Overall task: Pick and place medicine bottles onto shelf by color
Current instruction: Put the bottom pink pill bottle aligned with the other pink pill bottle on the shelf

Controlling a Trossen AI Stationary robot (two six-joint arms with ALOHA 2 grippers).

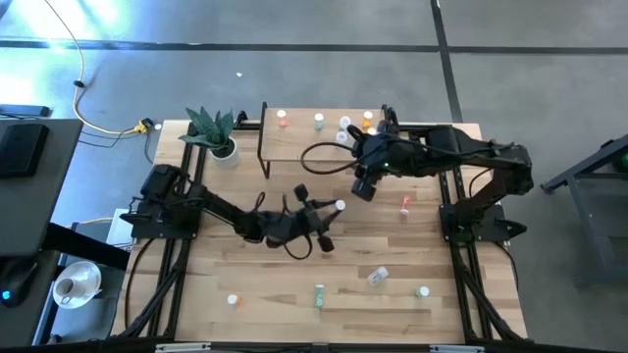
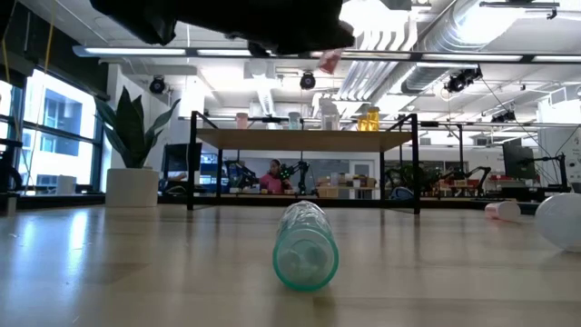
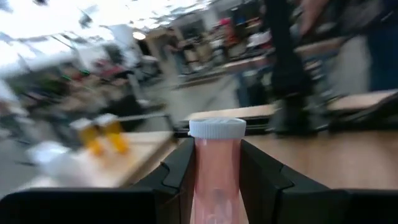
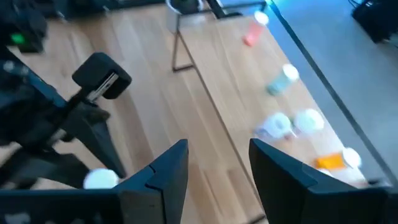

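Note:
My left gripper (image 1: 332, 209) is at mid-table, lifted, shut on a pink-red bottle (image 3: 216, 168) with a white cap (image 1: 340, 206); the bottle also shows high in the low view (image 2: 329, 61). My right gripper (image 4: 217, 168) is open and empty, above the table by the front edge of the shelf (image 1: 294, 147), near its right end. On the shelf stand a pink (image 1: 282, 118), a green (image 1: 319, 122), two clear-white (image 1: 342, 130) and orange (image 1: 368, 120) bottles. On the table lie a pink bottle (image 1: 405, 204), a clear one (image 1: 378, 277) and a green one (image 1: 319, 294). My left gripper pinches the pink-red bottle's body (image 3: 214, 186) between its two fingers (image 3: 180, 174), below the cap. The bottle stands upright across the fingertips, its capped end (image 3: 216, 128) up. The fingers come roughly level from the table's left. The bottle is lifted clear of the table.
A potted plant (image 1: 218, 132) stands left of the shelf. More small bottles stand near the table's front edge, an orange one (image 1: 233, 300) and a green one (image 1: 423, 291). The green bottle lying on its side fills the low view's middle (image 2: 306, 245).

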